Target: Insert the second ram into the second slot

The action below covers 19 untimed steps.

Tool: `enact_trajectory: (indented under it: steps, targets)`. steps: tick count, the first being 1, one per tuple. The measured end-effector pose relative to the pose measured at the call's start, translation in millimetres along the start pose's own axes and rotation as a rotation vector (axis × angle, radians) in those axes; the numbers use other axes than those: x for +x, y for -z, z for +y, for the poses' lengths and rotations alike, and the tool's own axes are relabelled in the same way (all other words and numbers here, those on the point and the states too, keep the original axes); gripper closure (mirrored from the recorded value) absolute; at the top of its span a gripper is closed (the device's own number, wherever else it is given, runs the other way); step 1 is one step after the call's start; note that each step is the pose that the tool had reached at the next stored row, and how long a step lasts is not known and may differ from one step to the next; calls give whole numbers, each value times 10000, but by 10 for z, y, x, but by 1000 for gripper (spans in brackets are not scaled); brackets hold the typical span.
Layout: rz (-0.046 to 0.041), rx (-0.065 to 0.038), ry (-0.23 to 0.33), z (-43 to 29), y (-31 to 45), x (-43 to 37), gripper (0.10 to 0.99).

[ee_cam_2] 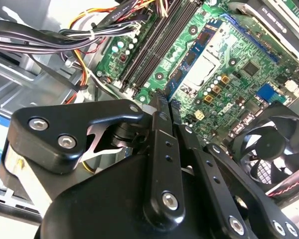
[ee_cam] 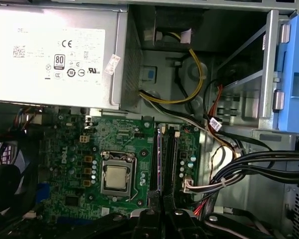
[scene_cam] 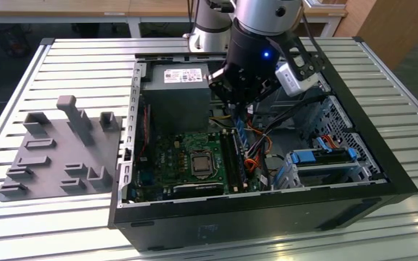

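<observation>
Pincer and ram inside the open case [scene_cam: 383, 163].
The pincer [scene_cam: 239, 106] is clenched on the blue ram [scene_cam: 245, 136], held over the slots [scene_cam: 231, 157], on the exterior view's right of the socket [scene_cam: 198, 163].

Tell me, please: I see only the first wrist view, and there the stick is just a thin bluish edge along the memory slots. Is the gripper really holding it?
Observer: Yes. In the second wrist view the gripper has its fingers closed on the second ram, and the ram's flat blue face with dark chips reaches out above the motherboard.
Operator: And what lies outside the computer case?
Observer: In the exterior view a grey fixture tray with upright pegs lies on the slatted table, at the exterior view's left of that case.
</observation>
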State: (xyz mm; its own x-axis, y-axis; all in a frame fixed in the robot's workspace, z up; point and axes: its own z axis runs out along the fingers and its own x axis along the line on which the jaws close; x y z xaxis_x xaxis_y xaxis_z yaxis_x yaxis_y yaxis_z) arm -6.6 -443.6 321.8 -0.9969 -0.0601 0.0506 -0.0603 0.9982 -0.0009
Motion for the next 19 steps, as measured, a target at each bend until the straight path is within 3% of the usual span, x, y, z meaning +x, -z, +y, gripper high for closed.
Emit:
enact_trajectory:
  steps: [19]
  targets:
    - [0, -1, 0, 2, -95, -5, 949]
